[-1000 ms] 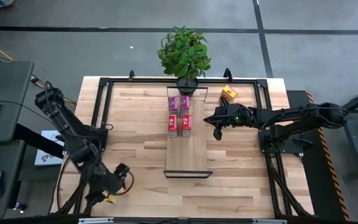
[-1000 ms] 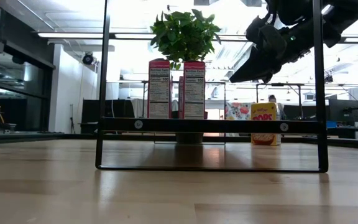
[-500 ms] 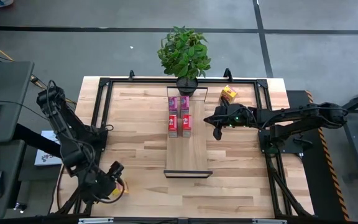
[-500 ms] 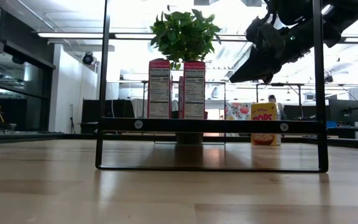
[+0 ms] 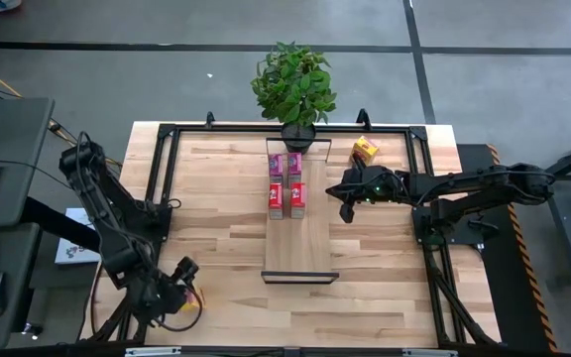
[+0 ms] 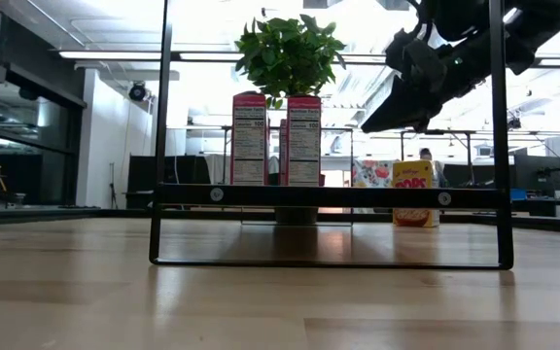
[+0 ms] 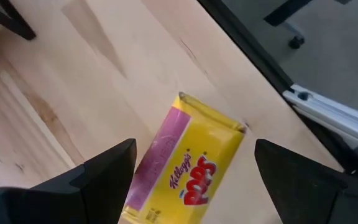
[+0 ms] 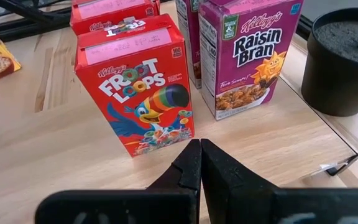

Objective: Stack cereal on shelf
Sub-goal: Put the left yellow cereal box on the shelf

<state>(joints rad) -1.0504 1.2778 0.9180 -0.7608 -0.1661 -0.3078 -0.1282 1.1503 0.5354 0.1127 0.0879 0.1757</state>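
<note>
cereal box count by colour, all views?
Pink boxes: 2
Red boxes: 2
Yellow boxes: 2, one by the table's far right edge, one lying flat under the open left gripper
Total: 6

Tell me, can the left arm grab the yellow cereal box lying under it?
Probably yes: the left gripper hangs open right over the flat yellow box, and nothing sits between them.
</note>
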